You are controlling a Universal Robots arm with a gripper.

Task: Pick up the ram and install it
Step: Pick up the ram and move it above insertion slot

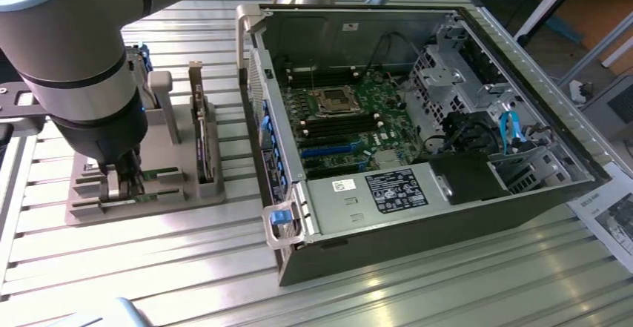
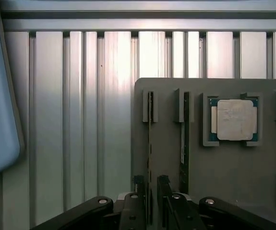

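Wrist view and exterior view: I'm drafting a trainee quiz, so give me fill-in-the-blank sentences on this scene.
The end effector straddles the ___ in the grey holder.
Also in that holder lies a square silver ___.
The motherboard sits inside the open computer ___.
Missing: ram; processor; case.

Slatted metal table (image 1: pixel 148 268) (bright glare).
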